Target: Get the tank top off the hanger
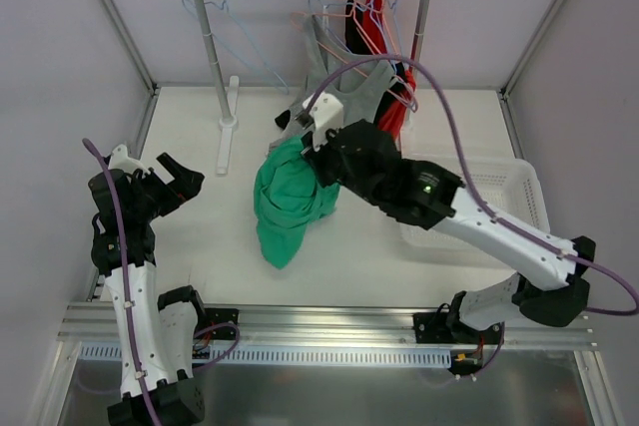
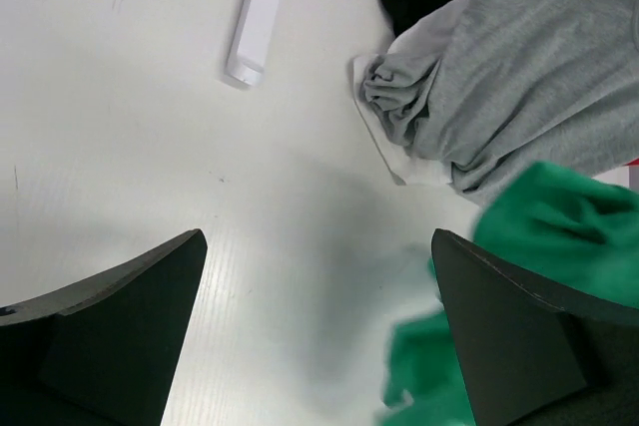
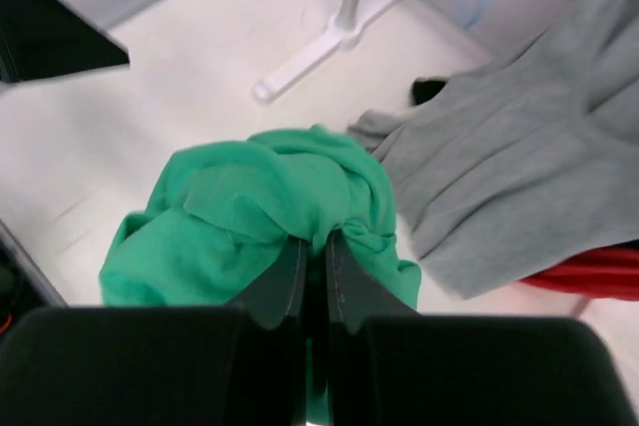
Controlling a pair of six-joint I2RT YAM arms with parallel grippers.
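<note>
The green tank top (image 1: pixel 288 202) hangs bunched from my right gripper (image 1: pixel 312 147), which is shut on a fold of it above the table; it shows in the right wrist view (image 3: pixel 270 207) pinched between the fingertips (image 3: pixel 317 241). No hanger shows inside it. Several hangers (image 1: pixel 371 7) hang on the rail with a grey garment (image 1: pixel 344 87) and a red one. My left gripper (image 1: pixel 180 179) is open and empty at the left, well above the table (image 2: pixel 150 127), with the green cloth (image 2: pixel 559 226) by its right finger.
The clothes rack (image 1: pixel 225 97) stands at the back, its foot in the left wrist view (image 2: pixel 258 22). A white basket (image 1: pixel 499 192) sits at the right. The grey garment (image 2: pixel 509 77) drapes onto the table behind the tank top.
</note>
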